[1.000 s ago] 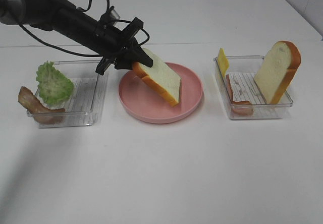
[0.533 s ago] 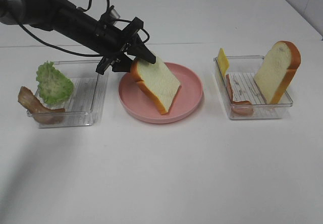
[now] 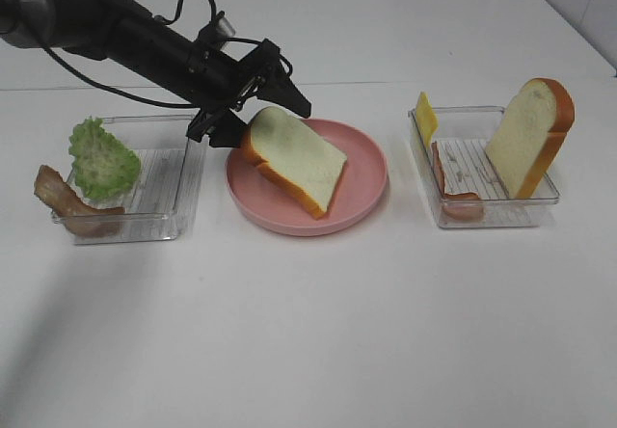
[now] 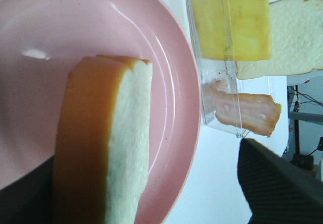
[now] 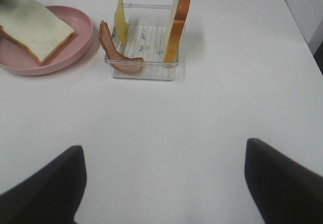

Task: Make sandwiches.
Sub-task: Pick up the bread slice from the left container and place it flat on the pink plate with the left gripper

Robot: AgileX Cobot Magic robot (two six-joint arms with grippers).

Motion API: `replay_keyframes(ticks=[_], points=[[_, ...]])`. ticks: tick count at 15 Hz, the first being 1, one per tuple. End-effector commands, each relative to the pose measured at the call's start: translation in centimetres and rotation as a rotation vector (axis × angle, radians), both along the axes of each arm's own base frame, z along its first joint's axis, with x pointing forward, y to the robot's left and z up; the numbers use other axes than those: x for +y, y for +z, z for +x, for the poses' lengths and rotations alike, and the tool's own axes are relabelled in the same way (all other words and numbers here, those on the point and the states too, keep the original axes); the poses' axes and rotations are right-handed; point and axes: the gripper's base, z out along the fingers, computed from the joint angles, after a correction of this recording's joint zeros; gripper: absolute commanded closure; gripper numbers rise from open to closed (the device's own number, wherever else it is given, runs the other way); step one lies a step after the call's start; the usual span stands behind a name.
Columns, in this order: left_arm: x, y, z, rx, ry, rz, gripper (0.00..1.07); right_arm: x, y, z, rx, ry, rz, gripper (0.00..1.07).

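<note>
Right gripper (image 5: 162, 156) is nearest: fingers wide apart, holding nothing, over the table (image 5: 202, 108). Mid-table, bread slice (image 3: 297, 156) lies on the pink plate (image 3: 366, 182), slightly askew. Behind it, left gripper (image 3: 260, 122) is spread open, straddling the crust end, no grip. Suggest retracting straight along the jaws and clearing the crust before lifting, so the slice doesn't drag.

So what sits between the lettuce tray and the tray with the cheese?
The pink plate, with a bread slice resting on it; the high camera shows it.
</note>
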Motion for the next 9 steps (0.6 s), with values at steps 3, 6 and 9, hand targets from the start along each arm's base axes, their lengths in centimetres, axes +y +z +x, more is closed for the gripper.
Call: replay_keyframes(ticks=[3,6,9], points=[[-0.9,1.5,-0.5,-0.119,-0.059,0.132,0.28,0.0,-0.1,-0.1,-0.02,-0.004,-0.006,0.27],[-0.2,3.4,-0.6,-0.184,-0.082,0.244,0.28,0.0,-0.1,-0.1,-0.02,-0.004,-0.006,0.27],[0.8,6.4,-0.8,-0.262,-0.046,0.34,0.28,0.0,-0.1,-0.1,-0.02,-0.004,-0.006,0.27]])
